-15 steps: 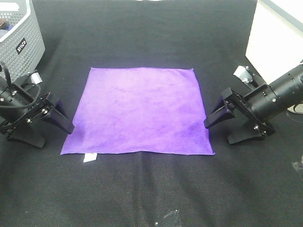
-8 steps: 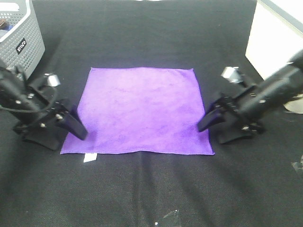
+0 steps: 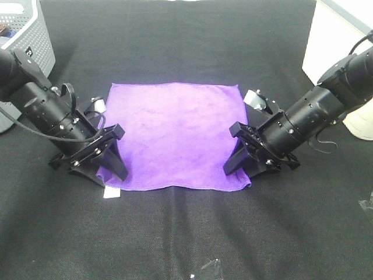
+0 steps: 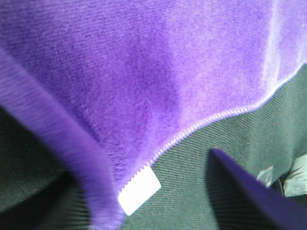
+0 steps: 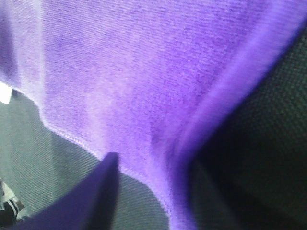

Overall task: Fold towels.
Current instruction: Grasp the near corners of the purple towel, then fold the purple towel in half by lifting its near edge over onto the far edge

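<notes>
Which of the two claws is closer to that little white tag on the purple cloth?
Left. The left gripper sits at the towel's near-left corner, right beside the white tag. The right gripper is at the opposite near corner, across the towel.

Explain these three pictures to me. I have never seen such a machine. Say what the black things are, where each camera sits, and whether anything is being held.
The black things are two robot arms, each ending in a two-fingered gripper. The wide picture comes from a camera mounted high above the black table. The two close-ups come from cameras on the arms' wrists, looking past the fingers. A purple towel lies spread on the table, with a small white tag at its near left corner. The left gripper sits at that corner, the right gripper at the near right corner. Both look open, so nothing is held yet. A grey basket stands far left.
</notes>
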`<control>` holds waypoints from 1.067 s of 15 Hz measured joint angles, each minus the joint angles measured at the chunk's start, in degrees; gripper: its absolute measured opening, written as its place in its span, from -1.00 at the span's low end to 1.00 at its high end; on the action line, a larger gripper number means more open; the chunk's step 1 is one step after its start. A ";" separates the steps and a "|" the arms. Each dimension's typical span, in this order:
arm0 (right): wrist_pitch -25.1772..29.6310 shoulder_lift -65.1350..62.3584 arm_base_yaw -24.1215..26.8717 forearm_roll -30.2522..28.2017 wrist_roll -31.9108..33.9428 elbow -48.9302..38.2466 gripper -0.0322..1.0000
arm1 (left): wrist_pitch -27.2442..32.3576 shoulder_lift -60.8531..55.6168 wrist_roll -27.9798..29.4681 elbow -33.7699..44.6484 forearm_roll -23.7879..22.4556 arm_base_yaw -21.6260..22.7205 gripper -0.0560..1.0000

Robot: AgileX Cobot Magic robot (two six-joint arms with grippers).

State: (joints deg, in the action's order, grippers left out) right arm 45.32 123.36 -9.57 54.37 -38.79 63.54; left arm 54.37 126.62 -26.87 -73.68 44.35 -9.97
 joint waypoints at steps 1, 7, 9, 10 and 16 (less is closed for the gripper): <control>-0.57 0.11 0.00 -0.46 0.00 0.00 -0.36 | -0.57 0.23 0.00 0.00 -0.46 -0.06 -0.38; -1.15 0.52 -0.11 -1.72 1.09 0.00 -0.92 | -0.97 0.69 -1.09 0.00 -0.63 -0.29 -0.89; -0.74 -0.06 -0.17 -2.18 2.29 0.00 -0.92 | -0.92 0.11 -2.52 0.06 -1.38 -0.34 -0.89; -0.17 -0.80 -0.29 -3.38 2.58 -0.06 -0.92 | -0.97 -0.63 -3.04 0.34 -2.64 -0.46 -0.89; 6.02 -11.80 -0.34 -10.54 7.96 -6.70 -0.92 | 0.57 -12.89 -3.27 9.34 -4.58 -0.69 -0.89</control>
State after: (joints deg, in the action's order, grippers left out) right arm 51.34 111.55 -9.91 43.83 -30.83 56.84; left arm 54.95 113.73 -30.14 -64.34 39.76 -10.66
